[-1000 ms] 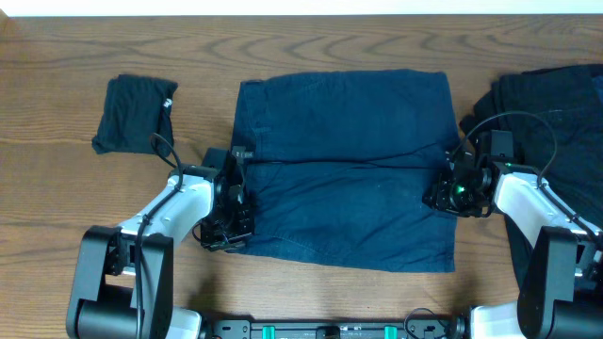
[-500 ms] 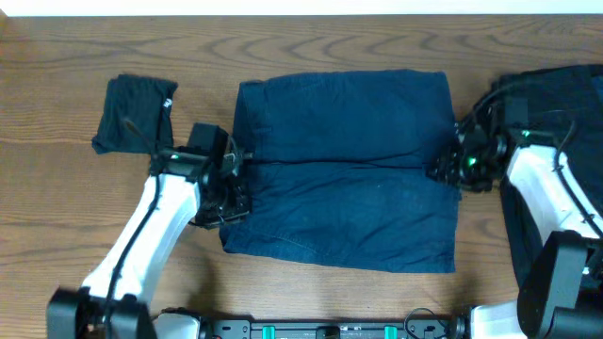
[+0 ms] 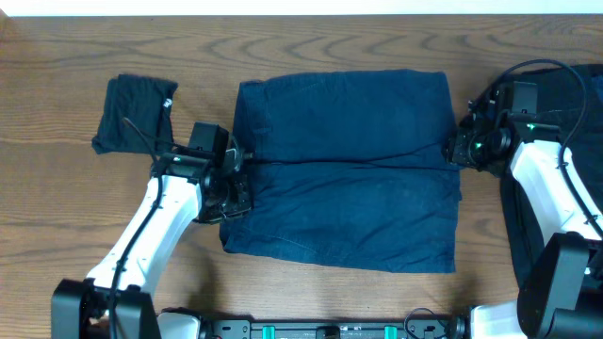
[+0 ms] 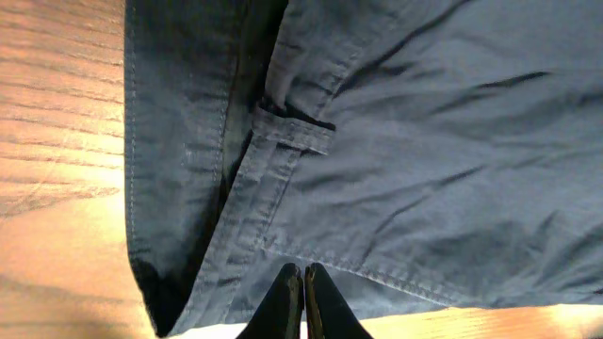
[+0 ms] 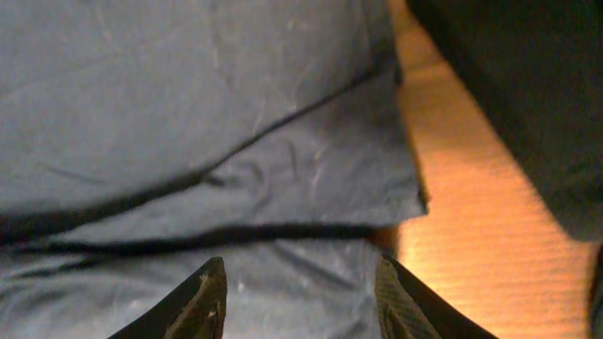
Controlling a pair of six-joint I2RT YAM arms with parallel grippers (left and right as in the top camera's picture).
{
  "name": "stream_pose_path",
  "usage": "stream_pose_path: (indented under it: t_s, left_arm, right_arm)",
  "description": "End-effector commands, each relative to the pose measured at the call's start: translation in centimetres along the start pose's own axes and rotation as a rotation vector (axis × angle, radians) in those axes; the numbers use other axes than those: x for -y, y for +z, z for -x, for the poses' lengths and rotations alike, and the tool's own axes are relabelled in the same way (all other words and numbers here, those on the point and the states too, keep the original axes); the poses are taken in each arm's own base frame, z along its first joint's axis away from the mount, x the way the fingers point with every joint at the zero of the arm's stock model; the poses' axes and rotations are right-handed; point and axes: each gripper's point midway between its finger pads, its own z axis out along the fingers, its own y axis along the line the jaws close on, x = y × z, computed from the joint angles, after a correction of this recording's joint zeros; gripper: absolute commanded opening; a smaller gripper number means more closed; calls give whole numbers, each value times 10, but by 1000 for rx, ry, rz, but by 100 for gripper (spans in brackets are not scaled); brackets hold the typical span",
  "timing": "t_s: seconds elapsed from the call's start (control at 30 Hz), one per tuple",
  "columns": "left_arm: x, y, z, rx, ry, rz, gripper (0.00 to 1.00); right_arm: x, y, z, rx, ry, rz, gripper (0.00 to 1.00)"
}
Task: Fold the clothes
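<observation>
Now | I read left gripper [image 4: 302, 282] closed, tips at the navy shorts [image 3: 349, 169], left edge | right gripper [image 5: 301, 282] open over their right edge

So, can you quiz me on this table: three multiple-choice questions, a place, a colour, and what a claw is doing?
1. Where does the small black garment lie? A) left of the wide garment B) on top of it C) under the right arm
2. What colour is the wide garment? A) red B) navy blue C) white
3. How do the right gripper's fingers stand? A) clamped on cloth B) shut, empty C) apart, nothing between

1 A: overhead, it lies apart off that garment's left edge. 2 B: wrist views show blue cloth. 3 C: its wrist view shows an open gap.
</observation>
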Motion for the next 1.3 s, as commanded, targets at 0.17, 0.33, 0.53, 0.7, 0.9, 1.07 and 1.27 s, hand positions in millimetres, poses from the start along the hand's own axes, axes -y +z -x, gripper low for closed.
stream_pose_path:
  t_s: [0.17,0.33,0.53,0.7,0.9,1.07,1.27]
  left_arm:
    - [-13,25,-7,-84,-27,44,6]
    - [-16,31,-9,-108,-34,54,6]
    - [-15,30,-8,-104,-28,51,6]
    - [-8,9,-6,-100,14,47,6]
    - [2,-30,-13,-6,41,12,6]
    - [5,-59,-27,60,33,-12,6]
    - [2,-64,-39,58,12,-12,6]
  right_arm:
    - [16,41,-18,-25,-1,-43,50]
    - [20,61,-22,-50,3,-45,50]
    - [12,61,-20,-51,3,-2,52]
    - [5,24,-14,-42,-3,-2,57]
    - [-16,-42,-27,6,81,16,57]
    - [-35,-76,-68,-68,41,23,59]
    - [-46,-77,-110,-207,-17,9,63]
